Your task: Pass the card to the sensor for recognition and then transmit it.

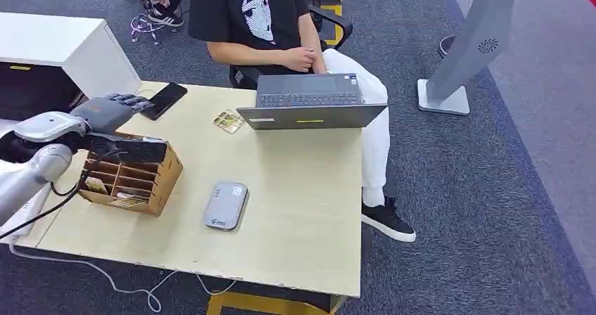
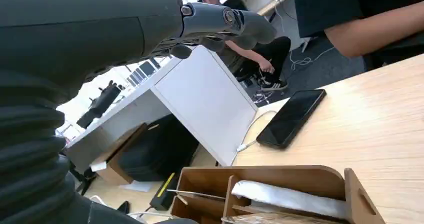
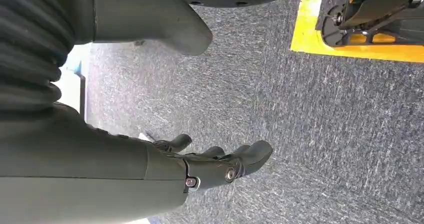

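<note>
From the head view, the left hand (image 1: 112, 111) hovers above the far end of a wooden card rack (image 1: 130, 176) that stands at the left side of the pale wooden tabletop (image 1: 295, 209). Its fingers are stretched out and a little apart, with nothing between them. The rack has several slots; a card (image 1: 95, 185) leans in one of the lower slots at its left end. A grey card sensor (image 1: 225, 205) lies flat on the tabletop to the right of the rack, well apart from it. A black phone (image 1: 163, 100) lies near the far left edge, just beyond the fingertips. A small patterned packet (image 1: 229, 121) sits beside an open laptop (image 1: 311, 103), and a person in a black shirt (image 1: 261, 13) sits behind the laptop, one hand resting near it. A grey stand (image 1: 467, 48) rises from the carpet at the right.

In the left wrist view, the left hand (image 2: 220, 24) reaches out over the rack (image 2: 280, 194), fingers (image 2: 250, 26) extended and holding nothing. A white card or sheet (image 2: 290, 198) lies in one compartment of the rack. The phone (image 2: 292, 118) lies on the tabletop (image 2: 380, 129) past the rack, with a white cable (image 2: 250, 134) lying beside it. A white cabinet (image 2: 200, 104) stands beyond the edge.

In the right wrist view, the right hand (image 3: 210, 164) hangs over grey carpet (image 3: 310, 134), fingers loosely curled and apart, gripping nothing. A yellow floor marking (image 3: 350, 49) lies nearby.
</note>
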Controlling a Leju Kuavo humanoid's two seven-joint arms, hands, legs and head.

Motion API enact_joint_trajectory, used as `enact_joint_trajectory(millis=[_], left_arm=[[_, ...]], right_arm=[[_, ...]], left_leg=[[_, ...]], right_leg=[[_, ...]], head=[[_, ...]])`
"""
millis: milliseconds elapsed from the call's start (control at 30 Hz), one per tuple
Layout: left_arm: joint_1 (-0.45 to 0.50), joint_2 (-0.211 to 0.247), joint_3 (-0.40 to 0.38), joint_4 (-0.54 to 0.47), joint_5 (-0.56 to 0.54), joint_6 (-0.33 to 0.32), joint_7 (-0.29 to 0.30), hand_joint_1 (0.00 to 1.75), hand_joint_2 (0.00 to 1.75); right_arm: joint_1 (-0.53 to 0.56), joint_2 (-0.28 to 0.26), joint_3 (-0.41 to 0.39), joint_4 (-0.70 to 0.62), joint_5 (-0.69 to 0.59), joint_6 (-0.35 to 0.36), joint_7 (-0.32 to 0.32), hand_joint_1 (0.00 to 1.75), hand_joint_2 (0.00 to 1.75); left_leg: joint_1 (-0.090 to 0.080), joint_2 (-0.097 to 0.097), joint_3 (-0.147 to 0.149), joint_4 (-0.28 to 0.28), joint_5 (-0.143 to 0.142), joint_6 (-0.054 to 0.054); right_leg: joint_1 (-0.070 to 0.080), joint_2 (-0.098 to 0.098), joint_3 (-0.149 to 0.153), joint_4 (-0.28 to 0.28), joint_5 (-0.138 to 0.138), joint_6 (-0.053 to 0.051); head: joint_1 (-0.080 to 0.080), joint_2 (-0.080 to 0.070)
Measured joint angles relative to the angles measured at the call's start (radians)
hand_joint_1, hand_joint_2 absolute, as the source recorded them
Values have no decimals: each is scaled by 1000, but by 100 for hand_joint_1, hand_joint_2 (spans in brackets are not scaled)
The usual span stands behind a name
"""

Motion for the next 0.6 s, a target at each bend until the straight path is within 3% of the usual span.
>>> enact_joint_trajectory(millis=[600], left_arm=[[46,-5,3,2,-24,18,-10,0,175]], right_arm=[[0,2,-23,0,6,4,-8,0,175]], left_leg=[[0,0,0,0,0,0]], right_leg=[[0,0,0,0,0,0]], head=[[0,0]])
